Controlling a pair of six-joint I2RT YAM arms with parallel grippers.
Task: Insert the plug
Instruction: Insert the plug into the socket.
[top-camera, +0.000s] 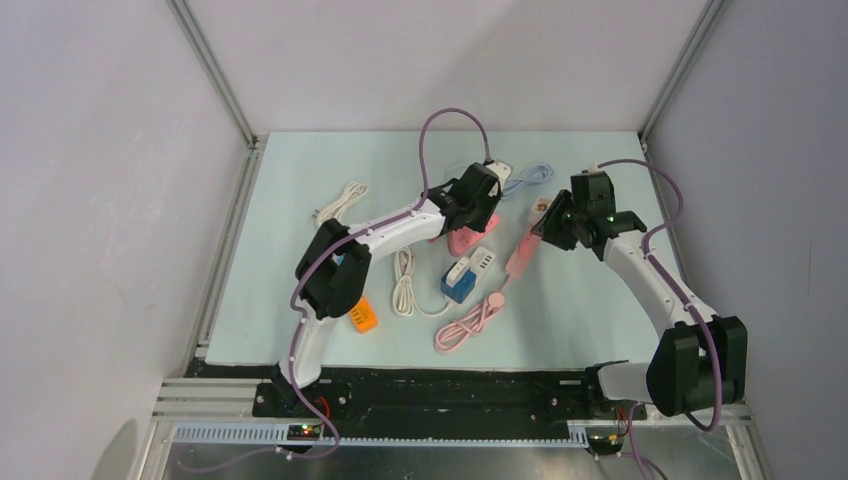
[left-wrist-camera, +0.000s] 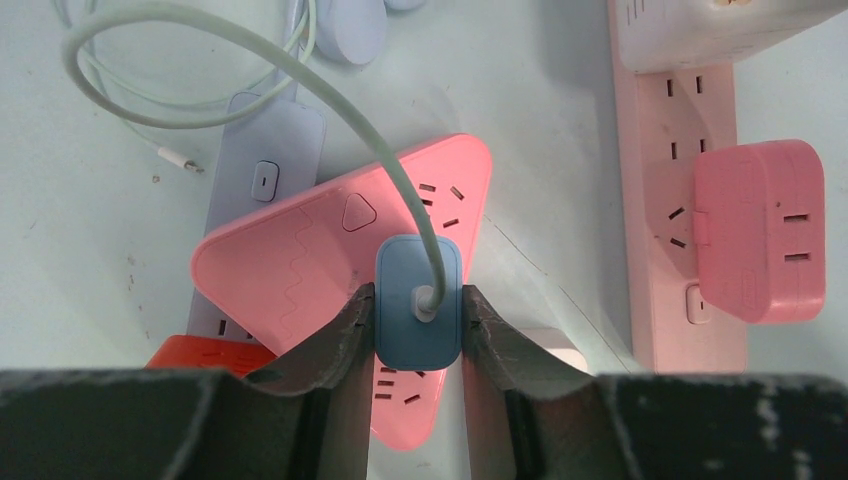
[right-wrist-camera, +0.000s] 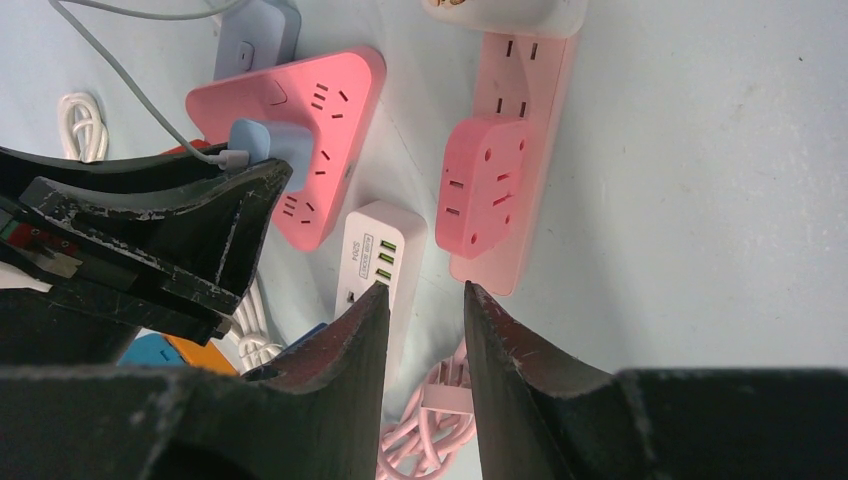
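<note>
My left gripper (left-wrist-camera: 418, 300) is shut on a blue plug (left-wrist-camera: 418, 315) with a pale green cord. It holds the plug upright over the sockets of a pink triangular power strip (left-wrist-camera: 300, 260). In the right wrist view the plug (right-wrist-camera: 262, 150) is above the strip's top face (right-wrist-camera: 325, 140); its prongs are hidden. In the top view the left gripper (top-camera: 478, 195) is at the table's middle back. My right gripper (right-wrist-camera: 427, 290) is open and empty, hovering above the table near a long pink power strip (right-wrist-camera: 515, 235); it shows in the top view (top-camera: 553, 225).
A pink adapter (left-wrist-camera: 760, 230) sits plugged in the long pink strip (left-wrist-camera: 660, 120). A lavender strip (left-wrist-camera: 270, 150) lies under the triangular one. A white USB charger (right-wrist-camera: 378, 255), a blue box (top-camera: 458, 285), an orange block (top-camera: 363, 317), a pink cable coil (top-camera: 468, 325) and white cables (top-camera: 403, 285) lie around.
</note>
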